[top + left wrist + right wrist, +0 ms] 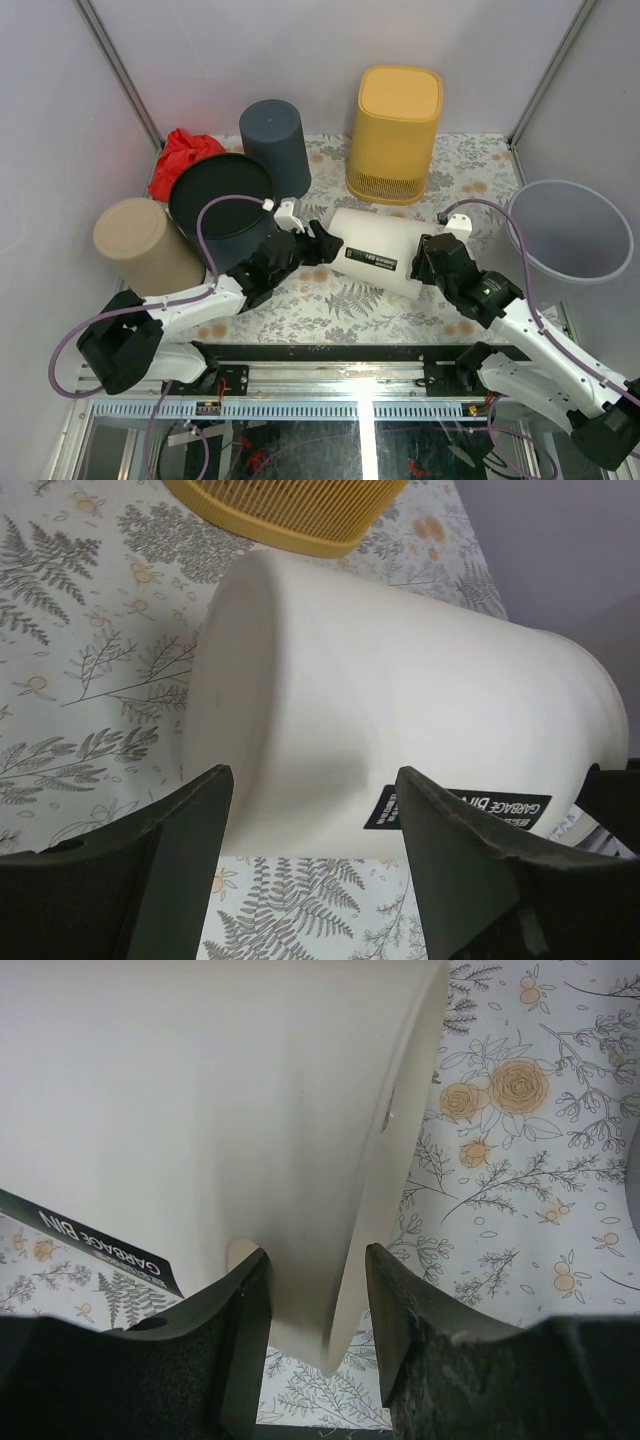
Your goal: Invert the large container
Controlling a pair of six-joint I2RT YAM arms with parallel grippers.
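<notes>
**White plastic bin on its side, right gripper open around the rim**

White and smooth, the large container (375, 252) lay on its side at the centre of the floral tablecloth (470, 165), its closed base toward the left of the frame and its mouth toward the right. A black label (371, 261) with white print ran along its lower side. Its inside could not be seen.

Behind it stood a yellow basket (395, 130) with a slotted band near the cloth and a dark grey bin (275, 145), both bottom-up. At centre left a black bin (220, 200) showed its round mouth to the camera. A tan bin (145, 243) stood bottom-up at far left, with a red cloth (180, 160) behind it. At the right edge a translucent grey bin (570, 240) stood mouth-up.

The left arm reached in low from lower left. The left gripper (318, 243) met the container's base with its jaws spread wide, gripping nothing. The right arm came in from lower right, and the right gripper (430, 262) was part open around the rim (one finger inside the wall, one outside, as the right wrist view showed).
</notes>
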